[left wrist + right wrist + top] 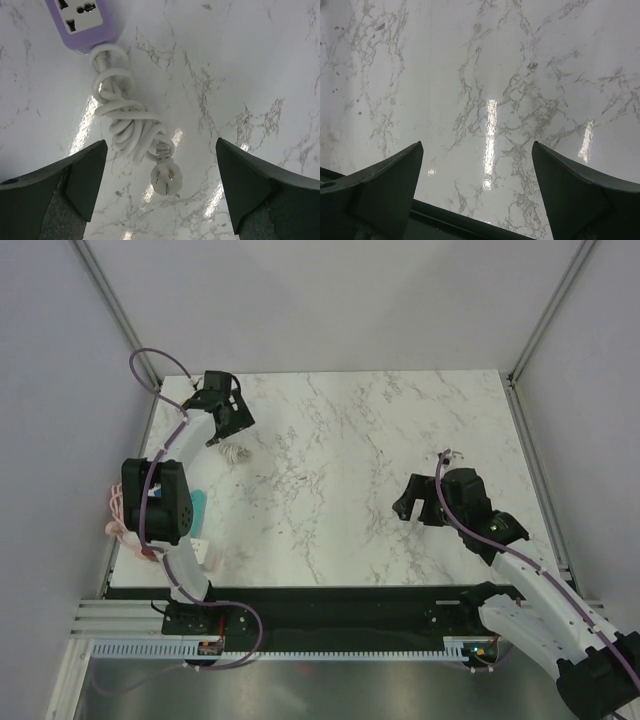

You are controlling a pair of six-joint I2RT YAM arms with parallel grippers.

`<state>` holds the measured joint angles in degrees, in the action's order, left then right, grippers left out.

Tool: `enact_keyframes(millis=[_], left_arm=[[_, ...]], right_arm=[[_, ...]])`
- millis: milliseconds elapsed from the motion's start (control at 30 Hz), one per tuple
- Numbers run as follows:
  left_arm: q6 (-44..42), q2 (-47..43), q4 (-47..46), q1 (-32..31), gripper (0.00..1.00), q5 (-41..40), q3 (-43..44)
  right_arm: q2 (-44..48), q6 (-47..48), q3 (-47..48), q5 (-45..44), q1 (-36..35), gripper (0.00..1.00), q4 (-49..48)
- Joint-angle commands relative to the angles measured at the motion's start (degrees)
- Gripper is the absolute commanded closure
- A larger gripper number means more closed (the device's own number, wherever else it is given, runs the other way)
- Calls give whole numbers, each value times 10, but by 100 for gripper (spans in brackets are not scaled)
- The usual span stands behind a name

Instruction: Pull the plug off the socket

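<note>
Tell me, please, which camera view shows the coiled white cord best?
The left wrist view: the coiled white cord lies mid-frame, from the purple strip to its pronged end. The top external view shows only a small white bit by the left pincer; the right wrist view, none.

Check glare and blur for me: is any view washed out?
Left wrist: sharp; glare streaks the table beside the coiled cord, but the socket reads clearly, cropped at the top edge. Right wrist: two bright streaks on bare marble, nothing obscured. Top external: even light, no glare.
</note>
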<state>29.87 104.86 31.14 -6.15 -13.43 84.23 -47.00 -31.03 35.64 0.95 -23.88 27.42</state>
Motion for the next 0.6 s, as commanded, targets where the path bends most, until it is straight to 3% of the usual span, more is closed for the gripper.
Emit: enact_keyframes(millis=[0, 267, 567], left_arm=[[-8, 32, 1, 2, 4, -41, 65], [87, 95, 24, 27, 8, -57, 60], [104, 161, 24, 27, 14, -27, 83]], right_arm=[[-9, 17, 47, 26, 1, 2, -3], [16, 44, 54, -47, 0, 2, 38], [31, 30, 33, -11, 1, 2, 31]])
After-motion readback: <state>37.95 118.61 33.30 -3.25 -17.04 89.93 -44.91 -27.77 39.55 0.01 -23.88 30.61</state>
